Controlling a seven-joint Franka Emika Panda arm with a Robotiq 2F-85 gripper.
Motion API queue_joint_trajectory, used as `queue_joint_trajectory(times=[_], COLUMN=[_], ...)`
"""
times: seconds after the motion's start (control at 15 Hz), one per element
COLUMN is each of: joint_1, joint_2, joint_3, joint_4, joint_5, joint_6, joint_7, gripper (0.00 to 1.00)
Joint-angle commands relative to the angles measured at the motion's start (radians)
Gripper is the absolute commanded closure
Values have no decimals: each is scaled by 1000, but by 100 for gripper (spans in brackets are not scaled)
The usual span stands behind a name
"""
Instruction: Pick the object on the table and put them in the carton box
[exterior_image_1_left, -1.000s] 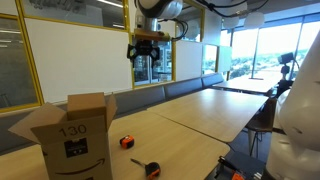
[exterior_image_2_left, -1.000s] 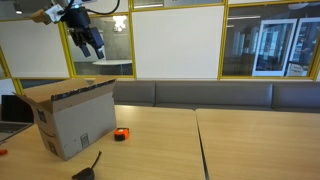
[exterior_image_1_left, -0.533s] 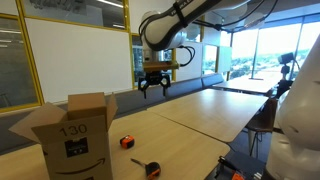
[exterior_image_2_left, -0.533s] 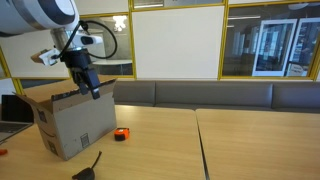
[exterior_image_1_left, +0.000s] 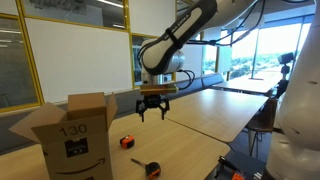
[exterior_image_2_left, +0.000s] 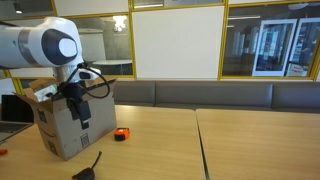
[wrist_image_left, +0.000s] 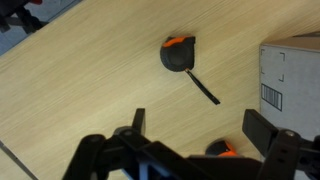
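Observation:
A small orange and black object lies on the wooden table next to the open carton box in both exterior views (exterior_image_1_left: 127, 142) (exterior_image_2_left: 121, 134). In the wrist view it (wrist_image_left: 221, 149) peeks out between my fingers, partly hidden by the gripper body. A black tape measure with an orange top and a loose strap (wrist_image_left: 178, 53) lies further out, near the table's front (exterior_image_1_left: 151, 168) (exterior_image_2_left: 88, 168). The carton box (exterior_image_1_left: 75, 135) (exterior_image_2_left: 65, 125) (wrist_image_left: 295, 75) stands with its flaps up. My gripper (exterior_image_1_left: 152, 110) (exterior_image_2_left: 80, 115) (wrist_image_left: 200, 125) hangs open and empty above the small orange object.
The table (exterior_image_1_left: 200, 115) is made of several joined wooden tops. A padded bench (exterior_image_2_left: 230, 95) runs along the glass wall behind. A laptop (exterior_image_2_left: 12, 110) sits behind the box. A white robot body (exterior_image_1_left: 298, 120) stands close to the table.
The arm has swung down from high near the wall. The gripper now hangs low over the table beside the box. The objects have not moved.

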Motion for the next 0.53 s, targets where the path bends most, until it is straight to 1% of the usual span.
queue_joint_trajectory(times=[0.0, 0.13, 0.47], joint_1=[15, 19, 31], joint_2=[32, 65, 159], joint_3=[13, 19, 17], joint_4=[-53, -71, -100], joint_5=[50, 43, 37], joint_6=[71, 92, 195], joint_7=[-12, -6, -11], gripper=[0, 0, 0])
